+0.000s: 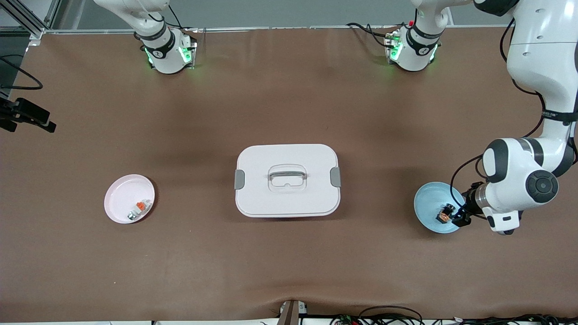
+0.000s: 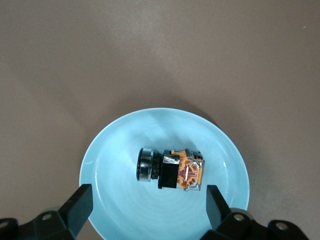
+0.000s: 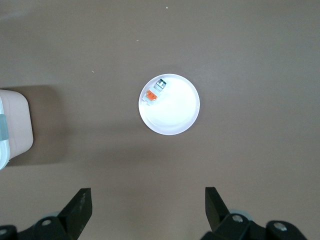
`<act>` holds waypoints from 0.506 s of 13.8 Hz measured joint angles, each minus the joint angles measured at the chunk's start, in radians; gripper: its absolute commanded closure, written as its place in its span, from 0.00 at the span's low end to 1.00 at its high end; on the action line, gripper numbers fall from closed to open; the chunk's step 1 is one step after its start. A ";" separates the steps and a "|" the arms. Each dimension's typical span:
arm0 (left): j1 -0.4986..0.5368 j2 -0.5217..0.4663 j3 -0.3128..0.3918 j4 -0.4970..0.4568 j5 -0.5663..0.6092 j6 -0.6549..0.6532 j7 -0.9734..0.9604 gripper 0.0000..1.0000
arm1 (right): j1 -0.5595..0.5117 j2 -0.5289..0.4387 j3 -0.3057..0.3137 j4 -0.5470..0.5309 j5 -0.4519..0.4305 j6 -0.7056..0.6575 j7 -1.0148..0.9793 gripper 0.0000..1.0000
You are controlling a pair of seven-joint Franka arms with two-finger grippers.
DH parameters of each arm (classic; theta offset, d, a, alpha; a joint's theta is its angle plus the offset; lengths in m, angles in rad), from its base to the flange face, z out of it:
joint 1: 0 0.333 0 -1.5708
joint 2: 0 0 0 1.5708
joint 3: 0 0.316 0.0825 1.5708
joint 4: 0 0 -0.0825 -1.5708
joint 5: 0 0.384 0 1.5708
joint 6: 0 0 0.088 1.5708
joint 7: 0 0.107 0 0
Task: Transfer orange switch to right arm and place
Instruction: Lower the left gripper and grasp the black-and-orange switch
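Note:
The orange switch (image 1: 445, 213), a small black block with an orange face and a round silver end, lies on its side in a light blue plate (image 1: 429, 198) toward the left arm's end of the table. My left gripper (image 1: 457, 217) hangs low over that plate's edge, open and empty. In the left wrist view the switch (image 2: 175, 170) lies just past the gripper (image 2: 147, 207), in line with the gap between its fingers (image 2: 80, 207). My right gripper (image 3: 147, 210) is open and empty, high over bare table near a pink plate (image 3: 175, 115); it is partly in the front view, at the far left edge.
The pink plate (image 1: 122, 194) toward the right arm's end holds a whitish-grey part with an orange top (image 1: 137, 210). A white lidded box with a handle (image 1: 287, 180) stands mid-table between the two plates. The black thing at the table's left edge is my right gripper, held high.

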 measured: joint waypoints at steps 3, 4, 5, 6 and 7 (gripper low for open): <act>0.000 0.037 0.000 0.012 0.000 0.058 0.000 0.00 | 0.019 0.000 0.003 0.000 -0.016 0.001 -0.001 0.00; 0.000 0.044 -0.001 0.014 0.000 0.085 0.000 0.00 | 0.021 0.000 0.003 0.000 -0.017 0.001 -0.001 0.00; 0.000 0.049 -0.001 0.016 0.000 0.102 0.000 0.00 | 0.021 0.000 0.003 0.000 -0.017 0.001 -0.001 0.00; 0.000 0.053 -0.002 0.016 0.000 0.112 0.000 0.00 | 0.021 0.000 0.002 0.000 -0.018 0.001 -0.001 0.00; 0.000 0.058 -0.003 0.016 0.000 0.119 0.000 0.00 | 0.021 0.000 0.002 0.000 -0.018 0.001 -0.001 0.00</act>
